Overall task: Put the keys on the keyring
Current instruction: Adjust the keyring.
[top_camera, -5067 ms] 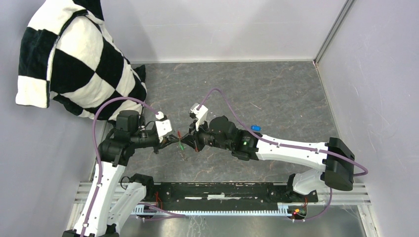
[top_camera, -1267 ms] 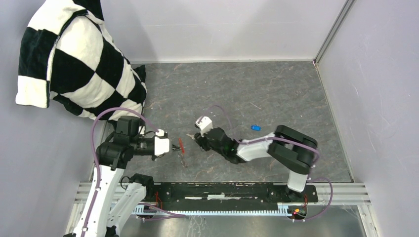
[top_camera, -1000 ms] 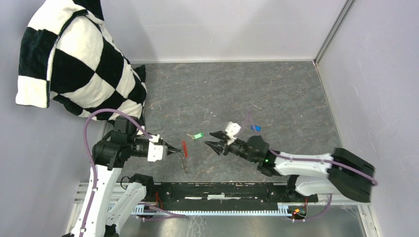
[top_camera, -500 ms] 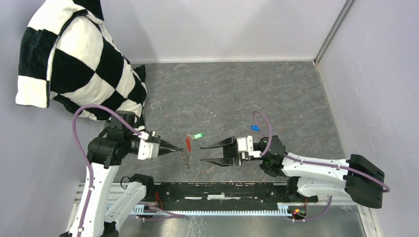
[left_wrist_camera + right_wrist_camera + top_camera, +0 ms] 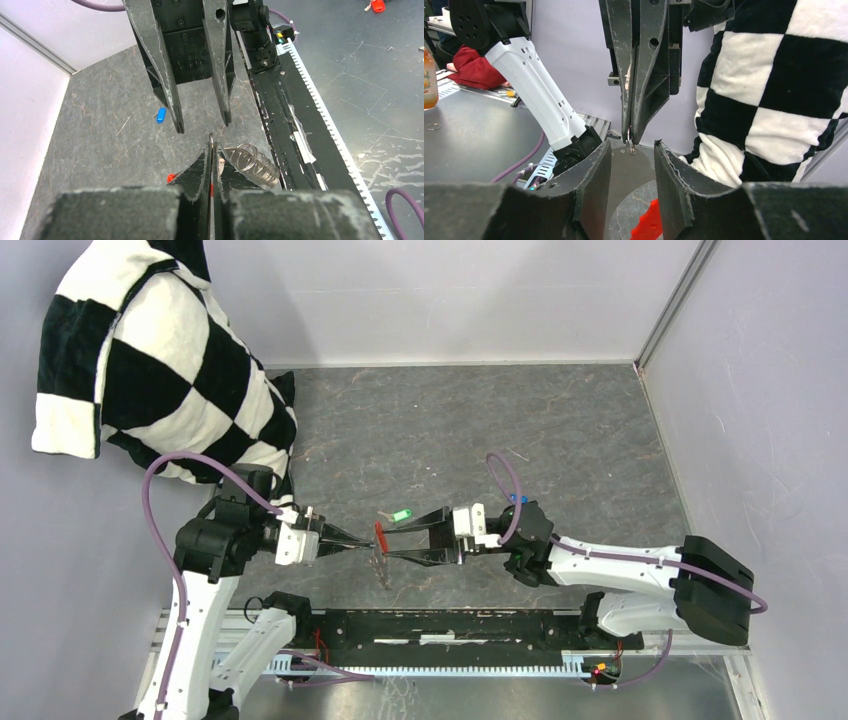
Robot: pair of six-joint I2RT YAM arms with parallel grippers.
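Nearest you, the left gripper [image 5: 210, 162] is clamped tight on the keyring [image 5: 379, 534]. It pinches the thin ring edge-on at its very tips, with the red tag [image 5: 649, 222] hanging beside them and the grey chain [image 5: 252, 162] drooping underneath.

Facing it, the right gripper [image 5: 203, 125] has its jaws apart and nothing in them. Its two fingers reach either side of the left tips and the ring.

Watch that spot. If you close or push in from here, you likely strike the left fingers or twist the ring out of a very small pinch. The loose chain could also catch on a finger and drag the ring sideways.

A little further out, the green key [image 5: 402, 514] lies on the table [image 5: 560, 430] just beyond the right fingers, and the blue key [image 5: 517, 498] lies past the right wrist. Neither is on the ring. Both are tiny, so a sweeping arm could easily flick one away, perhaps towards the chequered pillow [image 5: 150, 370] at the far left.
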